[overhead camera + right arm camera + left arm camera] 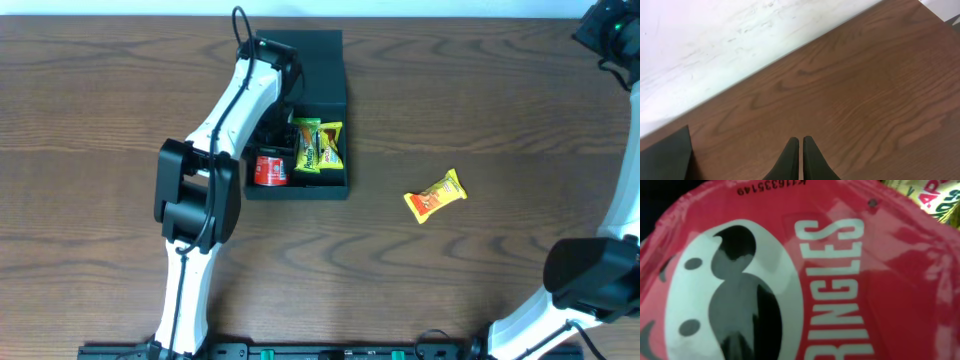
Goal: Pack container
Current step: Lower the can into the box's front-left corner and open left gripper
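Note:
The dark container (298, 192) stands open at the table's upper middle, its flap lid (322, 60) lying back behind it. Inside lie a red Pringles packet (270, 170) and yellow-green snack packets (318, 145). My left arm reaches into the container, and its wrist hides the fingers. In the left wrist view the red Pringles packet (850, 280) fills the frame very close up and no fingers show. A yellow-orange snack packet (435, 196) lies on the table to the right of the container. My right gripper (801, 141) is shut and empty above bare table at the far right.
The wooden table (480, 110) meets a white wall (715, 45) at the back. A dark corner (665, 155) shows at the lower left of the right wrist view. The right arm's base (590, 275) stands at the front right.

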{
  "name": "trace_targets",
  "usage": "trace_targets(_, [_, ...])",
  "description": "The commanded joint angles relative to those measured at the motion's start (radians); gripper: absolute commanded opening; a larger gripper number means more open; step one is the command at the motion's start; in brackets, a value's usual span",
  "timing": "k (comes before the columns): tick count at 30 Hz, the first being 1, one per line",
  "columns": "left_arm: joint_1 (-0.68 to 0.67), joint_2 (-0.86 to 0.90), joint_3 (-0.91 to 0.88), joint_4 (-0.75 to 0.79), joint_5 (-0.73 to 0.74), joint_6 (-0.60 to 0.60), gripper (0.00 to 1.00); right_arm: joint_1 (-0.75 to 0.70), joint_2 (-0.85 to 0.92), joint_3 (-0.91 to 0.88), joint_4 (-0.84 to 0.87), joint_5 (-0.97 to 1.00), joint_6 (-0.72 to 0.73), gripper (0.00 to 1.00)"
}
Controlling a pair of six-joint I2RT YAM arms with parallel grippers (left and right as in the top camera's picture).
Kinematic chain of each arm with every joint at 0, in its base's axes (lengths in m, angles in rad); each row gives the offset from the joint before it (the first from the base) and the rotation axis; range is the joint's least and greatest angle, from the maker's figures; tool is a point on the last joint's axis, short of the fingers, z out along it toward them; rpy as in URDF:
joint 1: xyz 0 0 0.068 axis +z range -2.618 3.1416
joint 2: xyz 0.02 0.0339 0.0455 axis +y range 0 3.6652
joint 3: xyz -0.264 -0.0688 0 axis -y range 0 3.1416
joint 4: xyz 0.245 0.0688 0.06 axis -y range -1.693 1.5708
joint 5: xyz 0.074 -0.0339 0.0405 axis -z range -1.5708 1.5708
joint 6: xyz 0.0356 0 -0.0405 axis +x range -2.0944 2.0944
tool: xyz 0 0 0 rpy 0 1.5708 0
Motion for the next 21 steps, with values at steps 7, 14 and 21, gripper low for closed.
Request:
trace_targets(7, [0.025, 0.001, 0.016, -0.014, -0.01, -0.005, 0.6, -0.01, -0.008, -0.006, -0.004, -0.004, 0.011, 0.05])
trace_targets(14, [0.023, 0.001, 0.016, -0.07, 0.018, -0.024, 0.65, -0.01, -0.008, -0.006, -0.004, -0.004, 0.011, 0.05])
trace_targets(21, [0.023, 0.001, 0.016, -0.103, 0.021, -0.023, 0.7, -0.01, -0.008, -0.006, -0.004, -0.003, 0.011, 0.05])
